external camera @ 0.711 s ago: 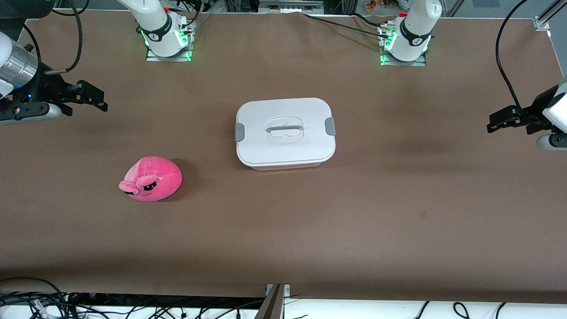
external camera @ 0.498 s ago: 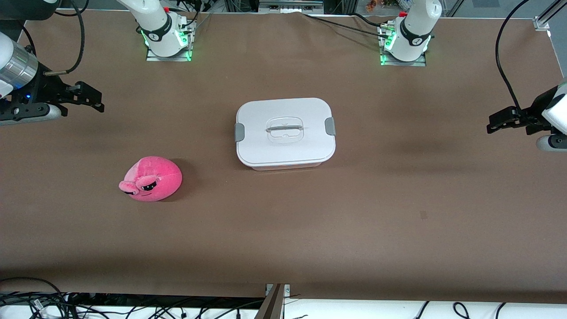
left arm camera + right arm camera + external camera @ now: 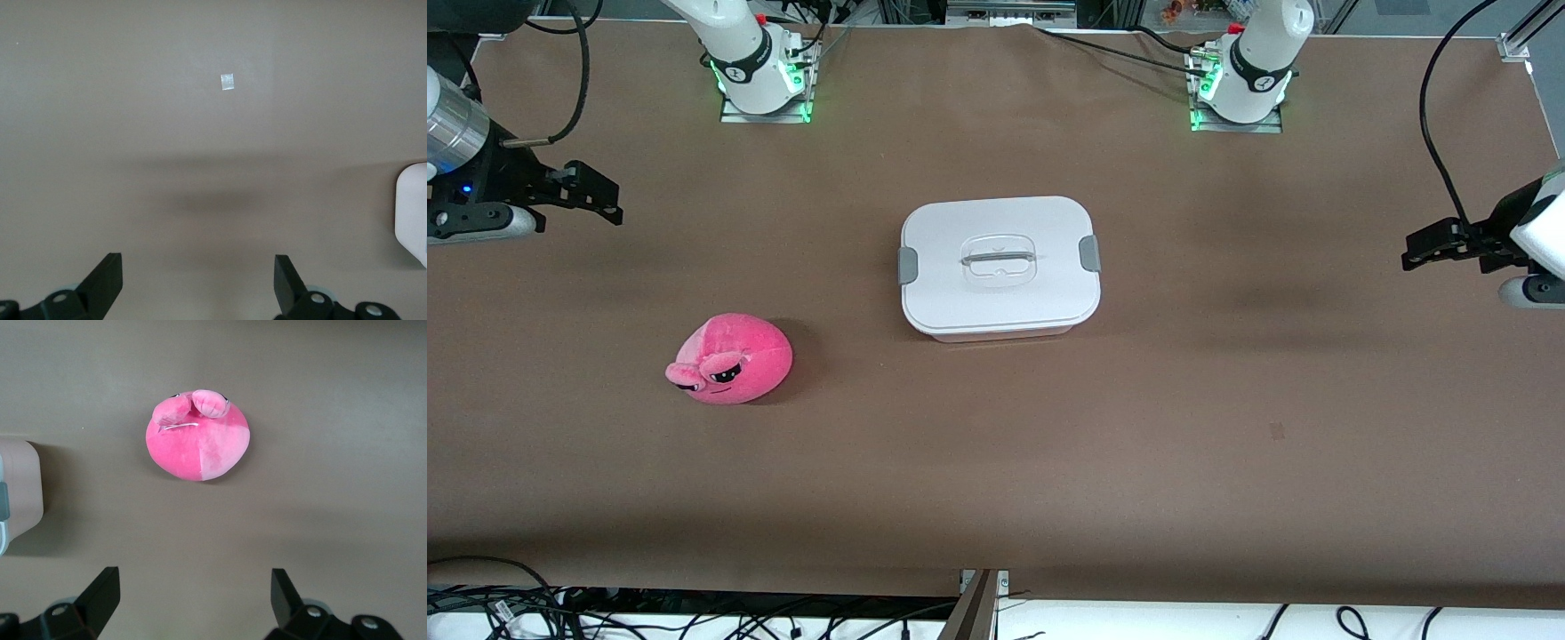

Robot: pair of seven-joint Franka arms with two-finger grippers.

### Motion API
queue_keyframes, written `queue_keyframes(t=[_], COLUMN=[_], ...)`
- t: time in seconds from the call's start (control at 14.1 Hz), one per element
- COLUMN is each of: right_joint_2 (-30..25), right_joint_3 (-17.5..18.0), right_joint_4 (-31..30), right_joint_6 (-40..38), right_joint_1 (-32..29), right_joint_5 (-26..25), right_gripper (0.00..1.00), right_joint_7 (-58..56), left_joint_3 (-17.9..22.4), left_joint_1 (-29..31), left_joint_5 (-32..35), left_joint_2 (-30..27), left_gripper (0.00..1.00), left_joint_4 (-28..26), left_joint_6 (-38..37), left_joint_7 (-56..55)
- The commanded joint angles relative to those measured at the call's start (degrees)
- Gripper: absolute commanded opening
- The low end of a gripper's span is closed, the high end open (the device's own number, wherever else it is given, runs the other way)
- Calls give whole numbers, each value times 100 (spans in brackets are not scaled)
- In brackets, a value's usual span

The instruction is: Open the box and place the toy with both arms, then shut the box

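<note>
Toy sat on counter, nearer camera than box, soft, light, squeeze its middle | box lidded, rigid, take grey clips | left claw, right claw spread, empty, at counter ends

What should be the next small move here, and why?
Probably bring both open hands in to the box's grey side clips: the lid is shut, the toy lies on the table, and the left hand and right hand hang empty at the table's ends.
</note>
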Motion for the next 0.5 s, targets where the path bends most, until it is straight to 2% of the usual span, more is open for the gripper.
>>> queue_keyframes(t=[0.0, 0.28, 0.43], right_joint_2=[124, 281, 370], right_joint_3=[123, 159, 176], right_joint_4=[192, 140, 131], right_joint_6=[-143, -135, -82], right_joint_1=[-84, -23, 4], right_joint_5=[-102, -14, -14], right_gripper=[100, 100, 100], right_joint_7=[1, -42, -51], left_joint_3=[-107, -125, -125], left_joint_1=[-376, -1360, -1843], left_joint_5=[8, -1, -237], left_joint_2=[162, 355, 487], left_gripper=[100, 100, 100], left_joint_4=[150, 150, 168], left_joint_6=[-48, -48, -13], left_joint_7=[-10, 16, 34])
